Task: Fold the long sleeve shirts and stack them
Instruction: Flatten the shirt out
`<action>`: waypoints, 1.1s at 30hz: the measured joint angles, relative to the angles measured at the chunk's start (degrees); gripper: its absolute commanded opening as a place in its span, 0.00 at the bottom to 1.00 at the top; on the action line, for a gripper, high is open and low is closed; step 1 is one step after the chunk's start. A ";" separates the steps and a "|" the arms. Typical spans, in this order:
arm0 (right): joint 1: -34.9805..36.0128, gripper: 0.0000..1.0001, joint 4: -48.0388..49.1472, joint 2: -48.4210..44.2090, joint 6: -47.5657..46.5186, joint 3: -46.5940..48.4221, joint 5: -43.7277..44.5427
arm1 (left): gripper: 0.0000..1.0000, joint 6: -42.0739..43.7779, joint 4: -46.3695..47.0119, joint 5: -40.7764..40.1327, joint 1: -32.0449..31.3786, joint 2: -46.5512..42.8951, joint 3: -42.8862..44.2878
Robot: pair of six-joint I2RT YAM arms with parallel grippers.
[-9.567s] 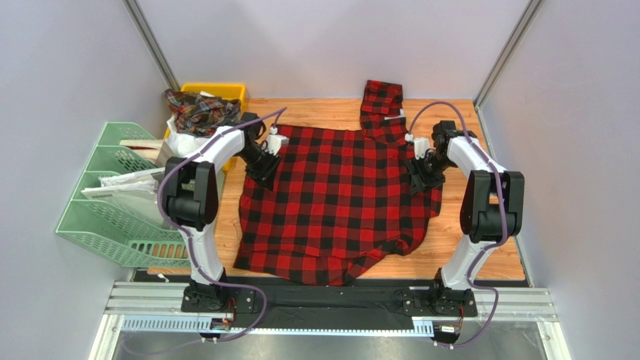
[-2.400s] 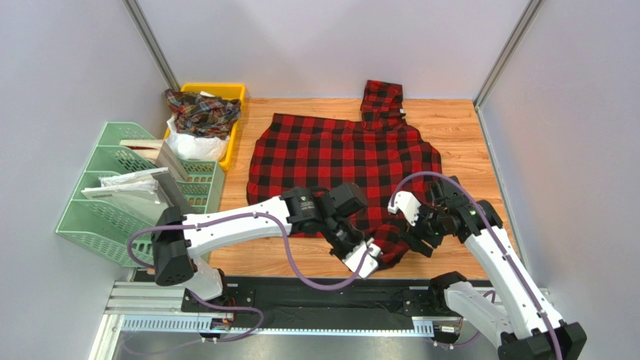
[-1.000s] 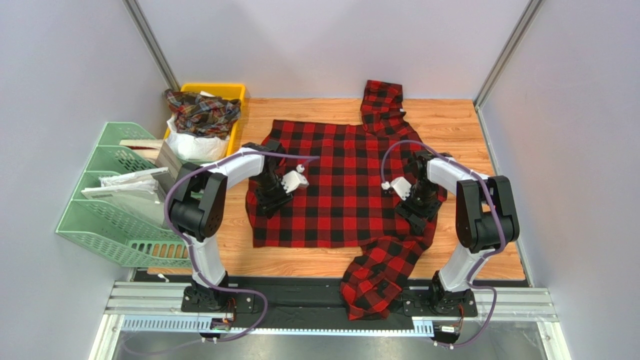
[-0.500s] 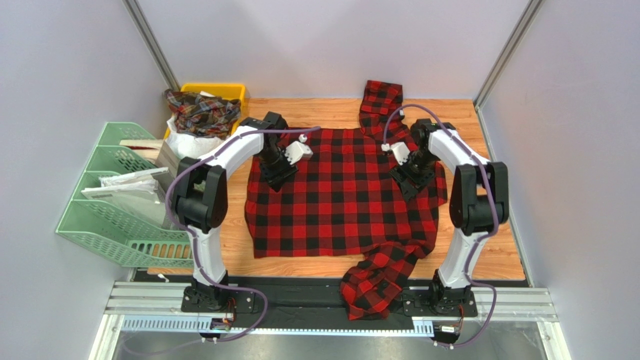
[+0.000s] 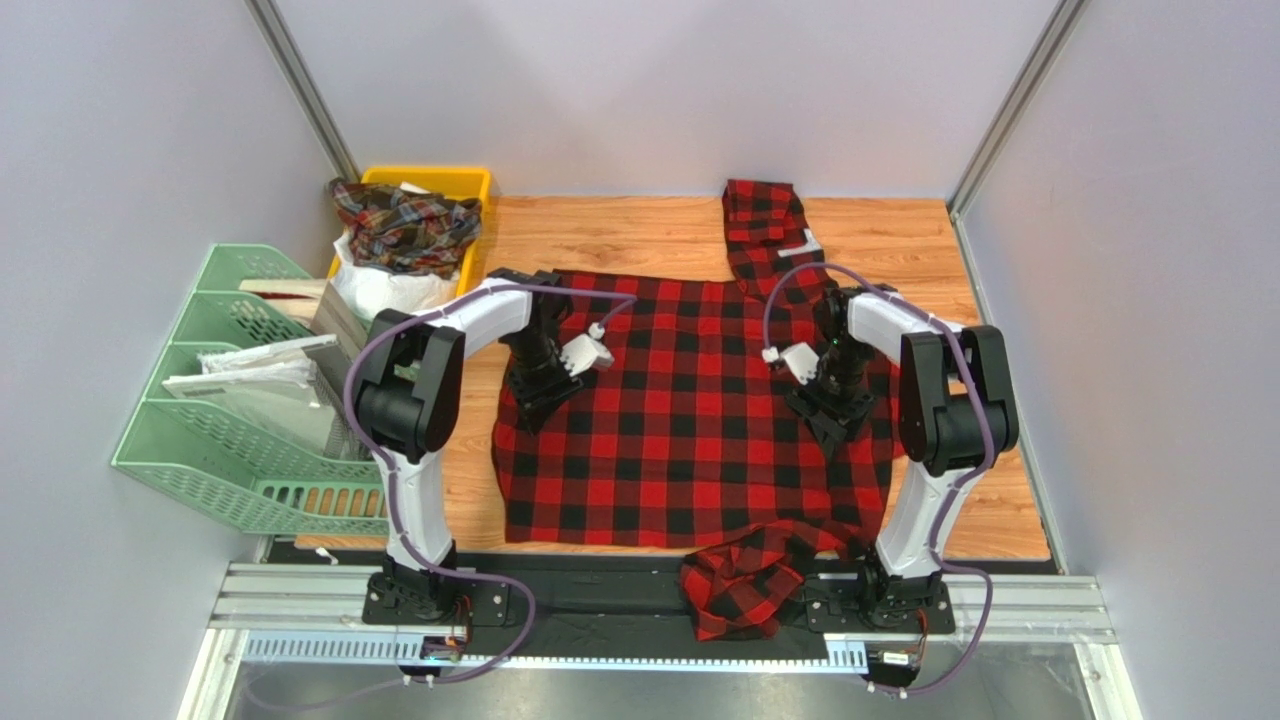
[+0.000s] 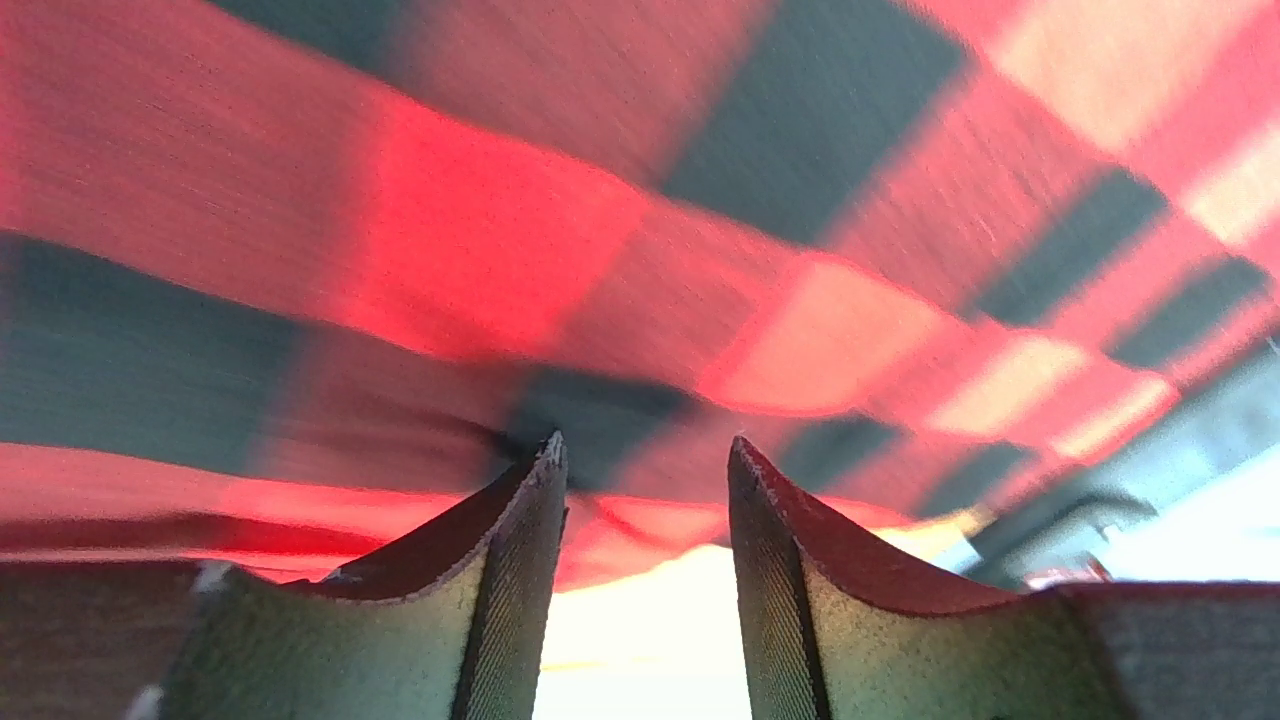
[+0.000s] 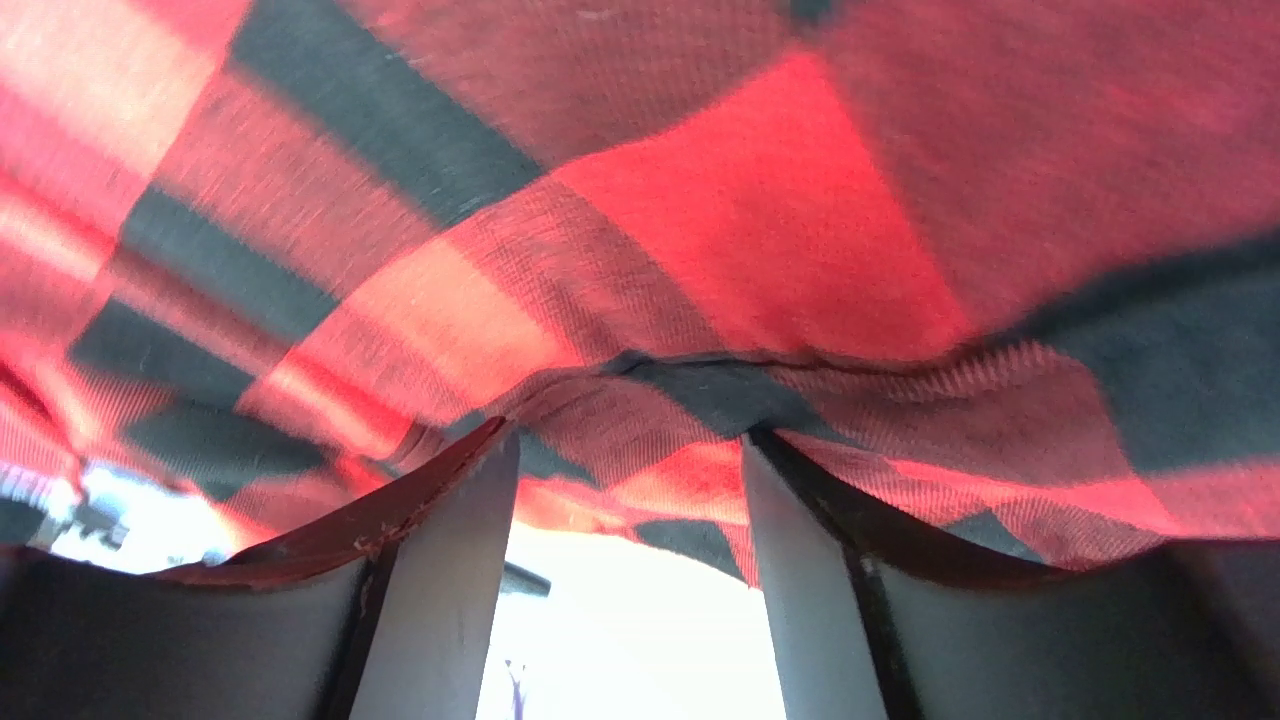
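The red-and-black check long sleeve shirt lies spread flat on the wooden table. One sleeve runs to the far edge. The other sleeve is bunched over the near edge. My left gripper rests on the shirt's left edge and my right gripper on its right edge. In the left wrist view the gripper has its jaws apart, with the shirt lying across the tips. The right wrist view shows the same: gripper open, shirt across the tips, nothing clamped between them.
A yellow bin at the back left holds a darker plaid shirt and a white bag. Green filing racks stand left of the table. Grey walls close in both sides.
Both grippers moved toward the near edge, and the shirt slid the same way with them. The near sleeve is still bunched up at the table's front edge.
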 measured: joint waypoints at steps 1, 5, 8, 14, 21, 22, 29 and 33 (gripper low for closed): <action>0.04 0.65 -1.22 -0.33 -0.61 -0.61 -0.57 | 0.51 0.13 -0.81 0.20 -0.04 -0.61 -1.11; -0.76 0.72 -7.61 -1.38 -2.62 1.38 -6.25 | 0.64 0.98 -4.92 4.52 0.59 -3.13 -1.97; -3.30 0.78 -10.21 -1.62 -3.02 11.13 -12.17 | 0.85 0.90 -6.43 11.54 2.56 -6.38 3.85; -10.73 0.98 -7.78 2.21 2.69 38.38 -21.09 | 0.99 -6.43 9.33 22.80 9.97 -16.41 18.34; -12.48 0.86 3.76 12.74 14.78 49.70 -21.46 | 0.88 -12.50 14.08 24.02 10.58 2.56 47.41; -12.41 0.84 5.11 14.73 16.11 50.86 -21.24 | 0.85 -12.94 13.75 24.13 10.84 6.88 52.13; -12.13 0.74 13.14 26.67 24.44 53.77 -18.23 | 0.77 -13.66 8.31 18.36 12.83 22.71 56.57; -12.13 0.74 16.81 29.14 27.34 53.86 -16.28 | 0.77 -13.35 7.56 14.14 12.96 24.35 55.93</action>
